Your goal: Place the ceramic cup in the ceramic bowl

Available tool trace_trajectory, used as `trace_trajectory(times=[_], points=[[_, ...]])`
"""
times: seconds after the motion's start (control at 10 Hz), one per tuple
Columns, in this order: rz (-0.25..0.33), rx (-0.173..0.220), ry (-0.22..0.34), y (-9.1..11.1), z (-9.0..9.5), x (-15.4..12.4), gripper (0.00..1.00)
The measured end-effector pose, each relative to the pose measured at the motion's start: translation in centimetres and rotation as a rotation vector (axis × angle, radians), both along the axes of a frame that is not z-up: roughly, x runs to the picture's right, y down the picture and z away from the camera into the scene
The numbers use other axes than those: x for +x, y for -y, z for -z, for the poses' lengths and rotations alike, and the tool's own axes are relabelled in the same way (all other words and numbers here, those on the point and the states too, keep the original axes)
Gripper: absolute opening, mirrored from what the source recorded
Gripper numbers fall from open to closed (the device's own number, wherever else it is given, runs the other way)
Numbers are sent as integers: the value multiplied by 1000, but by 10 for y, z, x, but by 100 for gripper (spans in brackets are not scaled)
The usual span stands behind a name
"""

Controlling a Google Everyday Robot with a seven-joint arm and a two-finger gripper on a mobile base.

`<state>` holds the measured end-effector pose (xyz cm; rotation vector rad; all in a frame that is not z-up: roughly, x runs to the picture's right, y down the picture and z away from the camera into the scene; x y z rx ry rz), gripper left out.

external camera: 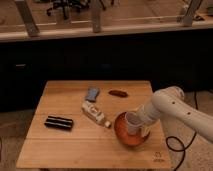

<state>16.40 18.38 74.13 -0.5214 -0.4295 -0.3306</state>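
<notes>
The orange-red ceramic bowl [123, 131] sits on the wooden table [75, 145] at the front right. The off-white ceramic cup [133, 123] stands upright inside the bowl, toward its right side. My gripper [139, 121] reaches in from the right on the white arm [172, 106] and is at the cup, partly over the bowl's right rim.
A white bottle with a label [95, 114] lies on its side left of the bowl. A black rectangular item [59, 122] lies at the left. A blue-grey packet [92, 94] and a small brown item [118, 93] lie further back. A cable [179, 148] hangs at the right of the table.
</notes>
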Motion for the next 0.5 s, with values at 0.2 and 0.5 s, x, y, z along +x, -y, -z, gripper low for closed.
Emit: trace_trajectory(times=[0.2,0.5], points=[[-1,2,12,2,1,1,80],[-13,6,28,7,1,7,80]])
